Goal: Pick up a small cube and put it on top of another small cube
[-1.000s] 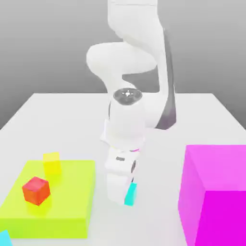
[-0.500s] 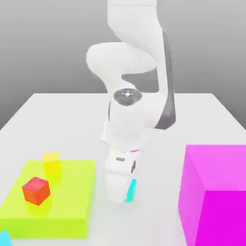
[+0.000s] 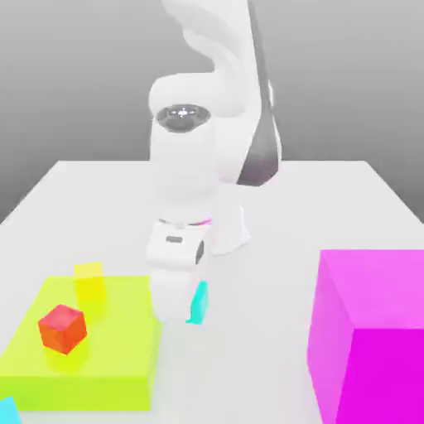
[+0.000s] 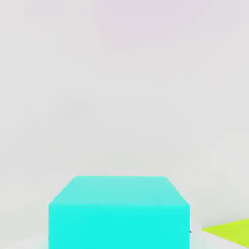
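Observation:
A small cyan cube (image 3: 199,302) hangs just above the white table, and my gripper (image 3: 190,308) is shut on it. In the hand view the same cube (image 4: 119,211) sits close under the camera, with bare table beyond it. The hand's white body covers the side of the cube toward the exterior view's left. The held cube is beside the right edge of the lime slab (image 3: 99,364). A small red cube (image 3: 62,327) and a small yellow cube (image 3: 89,282) rest on that slab. The corner of another cyan cube (image 3: 7,410) shows at the exterior view's lower left.
A large magenta block (image 3: 373,331) stands at the exterior view's right and is much taller than the small cubes. The lime slab's corner (image 4: 231,231) shows in the hand view. The arm's base (image 3: 228,224) stands mid-table behind the hand.
My gripper closed on the cyan cube, then rose and swung toward the exterior view's left with the cube in it. The other cubes stayed put.

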`<state>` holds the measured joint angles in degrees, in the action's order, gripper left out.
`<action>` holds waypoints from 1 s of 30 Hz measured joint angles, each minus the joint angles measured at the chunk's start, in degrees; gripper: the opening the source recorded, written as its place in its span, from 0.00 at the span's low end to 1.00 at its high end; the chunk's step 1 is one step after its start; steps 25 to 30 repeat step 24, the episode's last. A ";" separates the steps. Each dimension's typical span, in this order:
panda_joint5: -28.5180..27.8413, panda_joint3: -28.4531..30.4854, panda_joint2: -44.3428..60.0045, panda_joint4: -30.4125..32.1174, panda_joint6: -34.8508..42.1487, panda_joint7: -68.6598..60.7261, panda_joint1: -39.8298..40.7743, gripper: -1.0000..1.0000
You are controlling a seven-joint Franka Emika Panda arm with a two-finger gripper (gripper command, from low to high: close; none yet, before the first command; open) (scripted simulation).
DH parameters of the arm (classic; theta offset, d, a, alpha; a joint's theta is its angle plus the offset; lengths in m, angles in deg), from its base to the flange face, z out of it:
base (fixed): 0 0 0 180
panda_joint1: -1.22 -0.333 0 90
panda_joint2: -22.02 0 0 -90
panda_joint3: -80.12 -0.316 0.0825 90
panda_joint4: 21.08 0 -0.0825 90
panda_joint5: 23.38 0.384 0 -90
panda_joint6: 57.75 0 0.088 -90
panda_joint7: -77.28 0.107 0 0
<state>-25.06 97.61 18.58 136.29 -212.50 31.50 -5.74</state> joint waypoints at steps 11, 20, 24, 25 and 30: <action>-1.04 7.81 -0.80 -13.88 15.15 -29.66 9.61 0.00; 5.00 7.83 7.00 -13.19 7.45 -35.44 9.16 0.00; 5.66 7.72 8.03 -12.97 6.33 -35.93 9.34 1.00; 5.66 7.72 8.03 -12.97 6.33 -35.93 9.34 1.00; 5.66 7.72 8.03 -12.97 6.33 -35.93 9.34 1.00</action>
